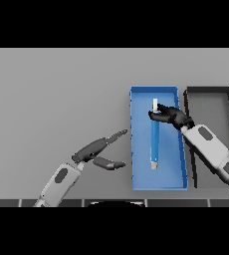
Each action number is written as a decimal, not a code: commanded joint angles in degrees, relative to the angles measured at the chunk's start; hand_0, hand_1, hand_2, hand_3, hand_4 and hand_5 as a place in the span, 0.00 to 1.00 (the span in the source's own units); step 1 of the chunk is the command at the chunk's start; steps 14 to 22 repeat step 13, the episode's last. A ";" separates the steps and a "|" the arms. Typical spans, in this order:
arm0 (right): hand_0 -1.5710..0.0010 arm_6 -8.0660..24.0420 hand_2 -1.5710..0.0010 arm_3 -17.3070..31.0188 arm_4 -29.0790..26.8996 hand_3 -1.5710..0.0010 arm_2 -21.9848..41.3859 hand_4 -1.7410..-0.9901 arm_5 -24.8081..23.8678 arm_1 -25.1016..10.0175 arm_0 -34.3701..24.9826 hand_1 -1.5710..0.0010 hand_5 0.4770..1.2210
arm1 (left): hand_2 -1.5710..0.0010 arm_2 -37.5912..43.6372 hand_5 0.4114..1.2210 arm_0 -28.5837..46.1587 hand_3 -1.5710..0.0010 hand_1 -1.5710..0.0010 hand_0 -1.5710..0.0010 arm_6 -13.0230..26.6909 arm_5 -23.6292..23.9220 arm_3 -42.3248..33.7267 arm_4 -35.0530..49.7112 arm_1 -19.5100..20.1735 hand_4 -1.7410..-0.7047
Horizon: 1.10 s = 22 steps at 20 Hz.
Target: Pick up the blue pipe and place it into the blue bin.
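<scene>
Grey surface (57, 89): I am lowering the blue pipe (155, 139) into the blue bin (136, 149).
My right hand (170, 115) is gripping its upper end, fingers clamped; I should release gently, flat. Left hand (97, 149) is idling, fingers apart.

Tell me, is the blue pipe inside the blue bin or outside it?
Inside. The blue pipe shows wholly within the blue bin's walls, the right hand gripping its far end; whether it rests on the floor, cannot tell.
</scene>
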 commanded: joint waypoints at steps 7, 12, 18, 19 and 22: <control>0.99 -1.35 0.99 0.30 0.48 0.99 -0.25 0.82 0.50 -0.76 -0.07 0.99 0.27 | 1.00 -0.70 0.07 0.56 1.00 1.00 1.00 -0.56 0.19 0.72 -0.72 -0.48 0.79; 0.99 -2.47 0.99 1.51 0.47 1.00 -0.21 0.82 2.19 -0.16 -0.29 0.99 0.27 | 1.00 0.36 0.07 -0.57 1.00 1.00 1.00 -0.24 -0.41 1.41 0.51 -0.43 0.79; 0.99 -2.46 0.99 1.15 0.27 1.00 -0.09 0.82 2.04 0.18 -0.01 0.99 0.27 | 1.00 0.59 0.07 -0.84 1.00 1.00 1.00 0.00 -0.46 1.87 0.70 -0.53 0.79; 0.99 -2.46 0.99 1.15 0.27 1.00 -0.09 0.82 2.04 0.18 -0.01 0.99 0.27 | 1.00 0.59 0.07 -0.84 1.00 1.00 1.00 0.00 -0.46 1.87 0.70 -0.53 0.79; 0.99 -2.46 0.99 1.15 0.27 1.00 -0.09 0.82 2.04 0.18 -0.01 0.99 0.27 | 1.00 0.59 0.07 -0.84 1.00 1.00 1.00 0.00 -0.46 1.87 0.70 -0.53 0.79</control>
